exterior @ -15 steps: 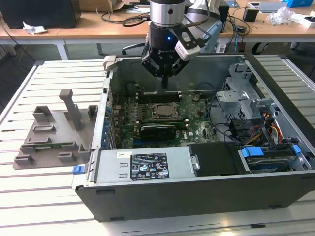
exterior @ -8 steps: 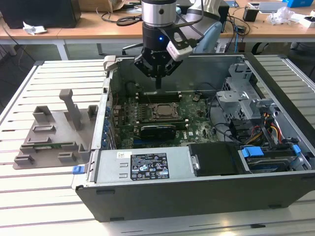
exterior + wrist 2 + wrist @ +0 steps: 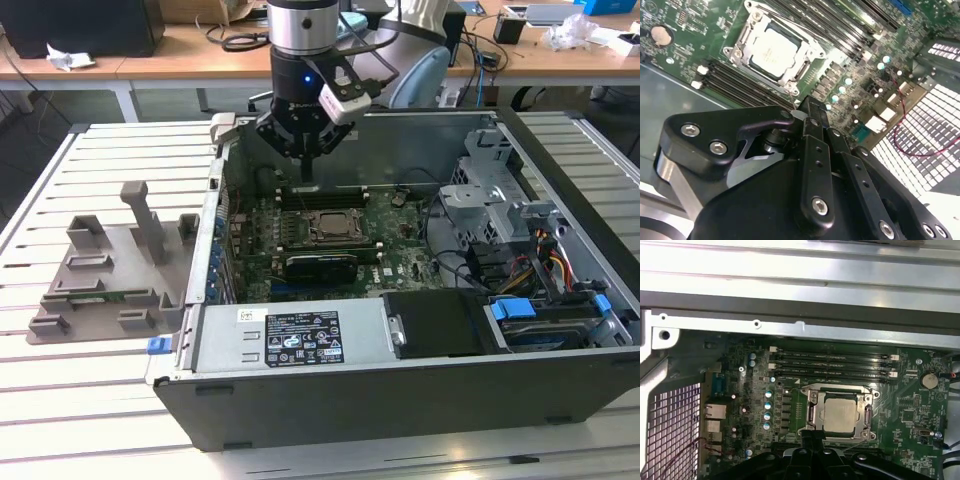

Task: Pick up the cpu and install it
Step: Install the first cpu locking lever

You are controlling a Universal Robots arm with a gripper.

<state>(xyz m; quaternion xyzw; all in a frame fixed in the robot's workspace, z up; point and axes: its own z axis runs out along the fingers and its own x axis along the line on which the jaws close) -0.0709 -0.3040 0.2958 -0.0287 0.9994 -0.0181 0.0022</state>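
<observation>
Gripper: the black gripper [image 3: 307,172] hung from the arm over the open computer case [image 3: 420,400], above the back part of the circuit board [image 3: 400,255]; in the second wrist view the gripper [image 3: 812,107] showed its fingers [image 3: 815,125] pressed together with nothing between them.
Jaws: clenched and holding nothing.
Cpu: the silver-grey cpu [image 3: 329,224] lay flat inside the metal-framed socket [image 3: 352,236] near the middle of the board; in both wrist views the cpu [image 3: 773,52] [image 3: 841,413] sat square within the frame, apart from the fingertips.
Socket: its frame [image 3: 812,412] surrounded the chip on all sides; whether the frame was latched down could not be told.
Memory slots: long black slots [image 3: 832,360] ran beside the socket, between it and the case wall.
Gripper to cpu: the tip hovered near the slots, just beyond the socket edge, not touching the chip.
Tray: a grey plastic tray [image 3: 105,275] with upright posts stood on the slatted white table [image 3: 60,420], on the exterior view's left of the case.
Case contents: a grey drive cage [image 3: 490,195] and bundled wires [image 3: 550,255] filled the exterior view's right side of the case.
</observation>
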